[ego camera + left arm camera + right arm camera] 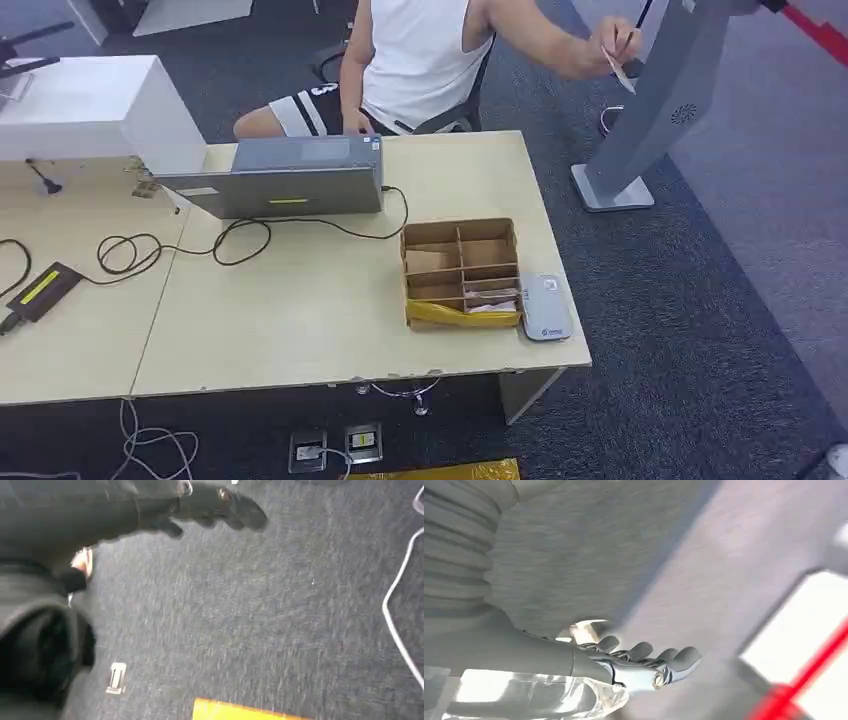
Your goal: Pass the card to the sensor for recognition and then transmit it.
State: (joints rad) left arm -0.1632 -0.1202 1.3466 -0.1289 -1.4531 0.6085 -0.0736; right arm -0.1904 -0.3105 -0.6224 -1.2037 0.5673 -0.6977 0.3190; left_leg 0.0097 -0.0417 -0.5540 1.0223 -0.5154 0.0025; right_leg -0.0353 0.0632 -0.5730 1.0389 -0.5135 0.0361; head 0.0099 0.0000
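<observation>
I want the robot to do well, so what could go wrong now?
1. A person holds the card up by the grey stand, far across the table from the robot. Reaching it could be hard.
2. The black cable loops over the table; an arm sweeping low might snag it.
3. The sensor sits at the table's edge beside the cardboard box, so a bump might knock it off.

I count one partitioned brown cardboard box (461, 268), one grey laptop (285, 178), one white card (619, 72), one seated person (415, 60).
</observation>
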